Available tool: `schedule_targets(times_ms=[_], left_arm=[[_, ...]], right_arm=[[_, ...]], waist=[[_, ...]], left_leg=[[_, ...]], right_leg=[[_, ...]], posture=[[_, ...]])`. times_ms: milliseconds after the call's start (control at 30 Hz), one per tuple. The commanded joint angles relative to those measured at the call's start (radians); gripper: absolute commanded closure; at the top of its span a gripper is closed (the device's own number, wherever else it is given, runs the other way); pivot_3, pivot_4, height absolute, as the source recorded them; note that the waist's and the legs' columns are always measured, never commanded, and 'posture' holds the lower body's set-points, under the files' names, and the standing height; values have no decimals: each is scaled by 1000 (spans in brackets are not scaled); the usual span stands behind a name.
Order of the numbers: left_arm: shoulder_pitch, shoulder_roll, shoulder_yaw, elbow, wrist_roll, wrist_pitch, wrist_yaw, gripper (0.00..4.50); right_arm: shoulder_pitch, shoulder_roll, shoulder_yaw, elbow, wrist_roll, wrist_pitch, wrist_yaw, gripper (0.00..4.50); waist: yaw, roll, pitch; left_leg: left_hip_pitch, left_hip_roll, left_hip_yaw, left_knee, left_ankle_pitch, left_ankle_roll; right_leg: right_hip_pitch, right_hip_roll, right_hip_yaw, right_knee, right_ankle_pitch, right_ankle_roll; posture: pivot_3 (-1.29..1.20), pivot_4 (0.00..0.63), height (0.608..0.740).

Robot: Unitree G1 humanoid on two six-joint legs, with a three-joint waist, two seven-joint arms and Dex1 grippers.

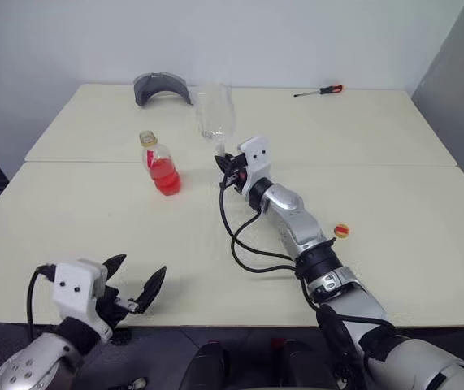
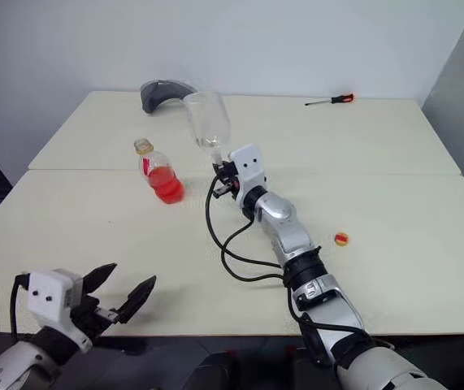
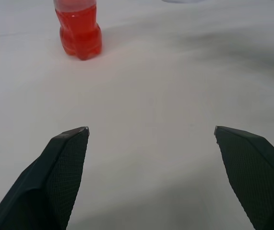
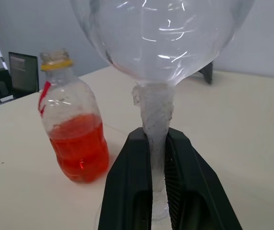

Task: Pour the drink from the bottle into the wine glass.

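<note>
Spanning the scene was one pale table (image 1: 394, 211), made of two tops butted along a seam.

Right arm: one, stretched forward across the table, its cable looping beside it. The right gripper (image 4: 158, 143) was clamped on the stem of the wine glass (image 1: 214, 115), one in number, held upright with an empty bowl, just beside the bottle.

Left arm: one, drawn in low at the table's near edge. The left gripper (image 1: 138, 280) pointed forward, its two black fingers (image 3: 60, 167) spread wide with nothing between them.

Grey curved object (image 1: 161, 85): one, at the far edge of the table behind the glass.

Bottle (image 1: 160, 162): one, standing upright on the table with its mouth uncapped, a yellow ring at the neck. The drink (image 4: 79, 151), red, filled about the lower half.

Screwdriver (image 1: 319, 91): one, red-handled, lying far right.

Cap (image 1: 341, 231): one, small, yellow and red, lying on the table right of the right arm.

The right wrist view showed the fingers pressed against the stem and the glass's foot below; the head views showed the screwdriver and cap.
</note>
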Motion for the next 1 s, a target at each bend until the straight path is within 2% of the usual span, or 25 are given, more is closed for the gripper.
schedule_targets(times_ms=[33, 333, 567, 733, 867, 1000], left_arm=[[3, -8, 0, -54, 2, -30, 14, 0], [-57, -24, -68, -48, 28, -32, 64, 0], [-38, -27, -85, -52, 38, -61, 60, 0], [-43, -24, -91, -33, 44, -75, 60, 0], [-59, -23, -101, -25, 48, -77, 64, 0], [-75, -22, -104, -20, 51, -76, 65, 0]], right_arm=[[19, 58, -17, -22, 20, -20, -21, 4404], [130, 33, 84, -24, -85, 26, -59, 4404], [189, -65, 209, -131, -196, 172, 35, 4404], [207, -112, 208, -231, -202, 262, 65, 4404], [176, -98, 187, -227, -192, 263, 55, 4404], [135, -60, 159, -192, -178, 236, 39, 4404]], waist=[[-6, 0, 0], [-19, 0, -1], [-21, 0, -5], [-19, 0, -5], [-19, 0, -5], [-19, 0, -5]], left_leg=[[0, 0, 0, 0, 0, 0], [2, 2, 1, -1, 0, 0], [4, 2, 1, -3, 0, 0], [8, 2, 1, -5, 0, 0], [23, 2, 1, -14, -1, 1], [25, 2, 1, -15, -1, 1]], right_leg=[[0, 0, 0, 0, 0, 0], [0, 2, 1, 1, 0, -1], [1, 2, 1, 0, -1, -1], [4, 2, 2, -1, -1, -1], [19, 2, 1, -10, -1, -1], [21, 2, 1, -11, -1, -2]], posture=[[0, 150, 740], [0, 150, 740], [0, 150, 740], [0, 150, 740], [0, 150, 740], [0, 150, 740]])
